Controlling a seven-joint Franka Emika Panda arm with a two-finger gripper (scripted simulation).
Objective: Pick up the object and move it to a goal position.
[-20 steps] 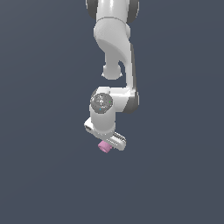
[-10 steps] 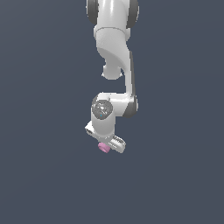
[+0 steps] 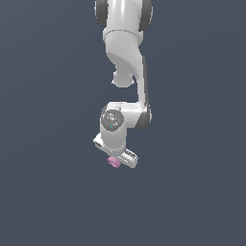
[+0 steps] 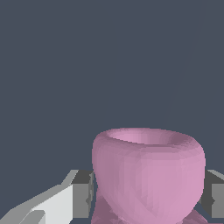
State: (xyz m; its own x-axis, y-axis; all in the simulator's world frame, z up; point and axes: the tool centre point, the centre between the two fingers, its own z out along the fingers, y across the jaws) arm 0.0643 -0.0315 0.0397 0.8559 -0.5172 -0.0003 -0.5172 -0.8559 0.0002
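The object is a tiny pink stubby piece [image 3: 114, 163], seen just under the white gripper [image 3: 116, 160] in the exterior view. In the wrist view it looks like a small pink cup [image 4: 148, 173] with an open rim, sitting between the two grey finger pads [image 4: 83, 193], which press on its sides. The gripper is shut on it. The white arm hangs down from the top of the exterior view, its wrist tilted. No goal mark shows in either view.
A plain dark grey-blue ground [image 3: 48, 192] fills both views. No other object or edge shows.
The arm has shifted slightly; the wrist sits a little lower and the pink object is at about the same place in the exterior view. The object stays in the gripper.
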